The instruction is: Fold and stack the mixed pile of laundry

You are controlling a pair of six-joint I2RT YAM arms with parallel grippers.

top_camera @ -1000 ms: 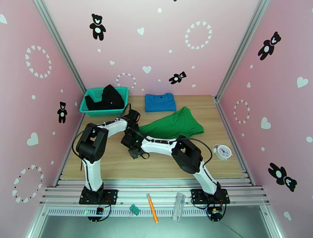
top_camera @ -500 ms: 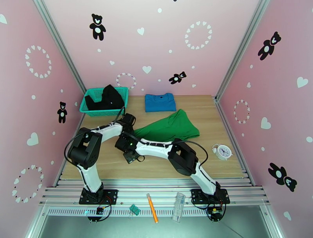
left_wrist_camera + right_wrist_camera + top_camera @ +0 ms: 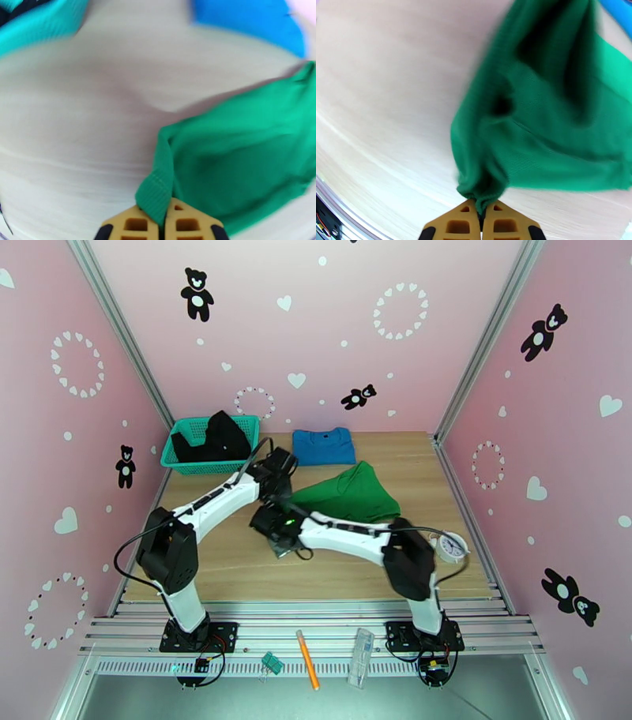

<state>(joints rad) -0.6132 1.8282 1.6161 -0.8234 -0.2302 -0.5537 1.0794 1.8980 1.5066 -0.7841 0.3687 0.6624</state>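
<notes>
The left gripper (image 3: 164,217) is pinching a ribbed edge of the green garment (image 3: 351,493), its 2 tan jaws pressing together on the band of cloth. The right gripper (image 3: 480,216) is gripping a bunched corner of that same garment, its jaws likewise closing tightly on the fabric. In the top view both grippers are sitting at the garment's 9 o'clock end. The left one is at about 10 o'clock of the cloth and the right one at about 8 o'clock, near each other.

The garment is lying crumpled near the middle of the wooden table (image 3: 237,568), spreading toward 3 o'clock from the grippers. The blue shirt (image 3: 322,446) is lying folded flat at the table's 12 o'clock edge, apart from the green cloth. The black garment (image 3: 215,437) is sitting heaped inside the teal basket (image 3: 207,467) at the table's 10 o'clock corner. A white alarm clock (image 3: 452,546) is standing at about 4 o'clock, just beside the right arm's elbow. Both wrist views are showing motion blur.
</notes>
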